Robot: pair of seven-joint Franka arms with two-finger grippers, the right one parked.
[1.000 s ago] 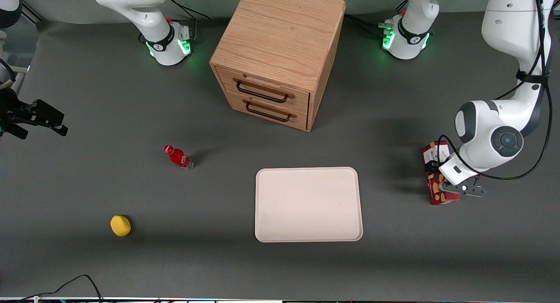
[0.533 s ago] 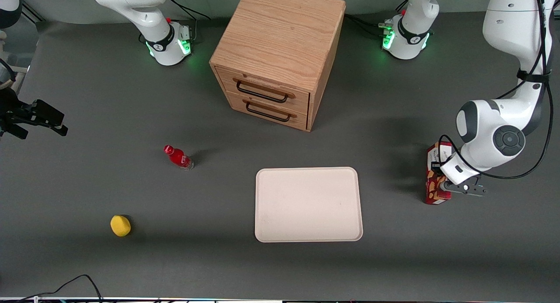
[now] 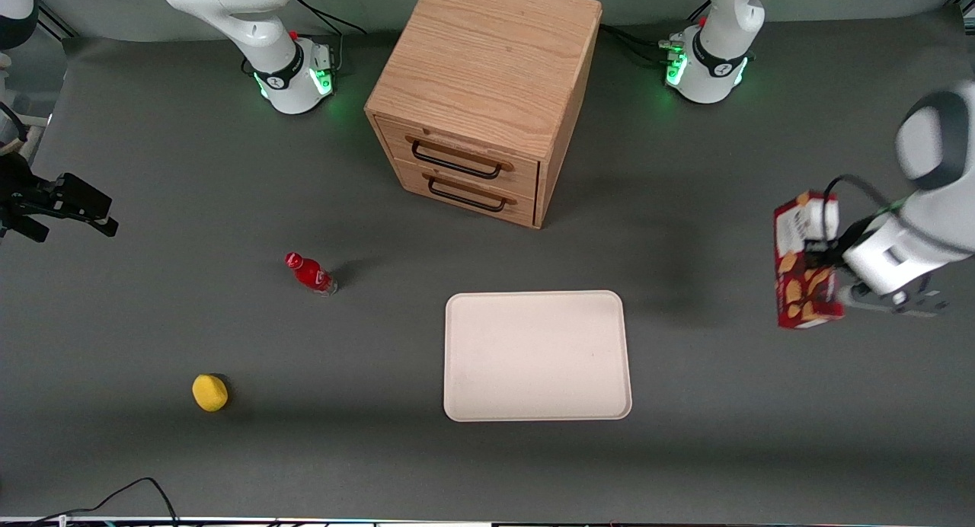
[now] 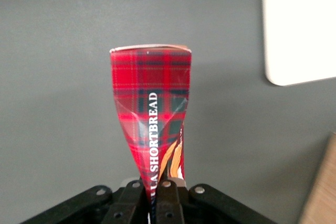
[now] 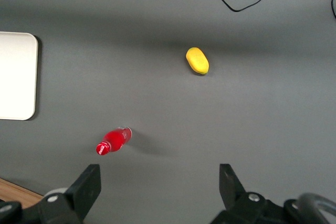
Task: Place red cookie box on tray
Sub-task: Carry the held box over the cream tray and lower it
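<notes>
The red cookie box hangs in the air above the table, toward the working arm's end, well off to the side of the tray. My left gripper is shut on it, and the carton's side is pinched in between the fingers. In the left wrist view the box shows red tartan with "SHORTBREAD" lettering, rising from the gripper. The cream tray lies flat with nothing on it, nearer the front camera than the cabinet; one corner of the tray shows in the wrist view.
A wooden drawer cabinet stands farther from the front camera than the tray. A small red bottle and a yellow lemon-like item lie toward the parked arm's end.
The gripper has lifted the red cookie box off the table almost straight up. The arm's elbow has risen out of the front view.
</notes>
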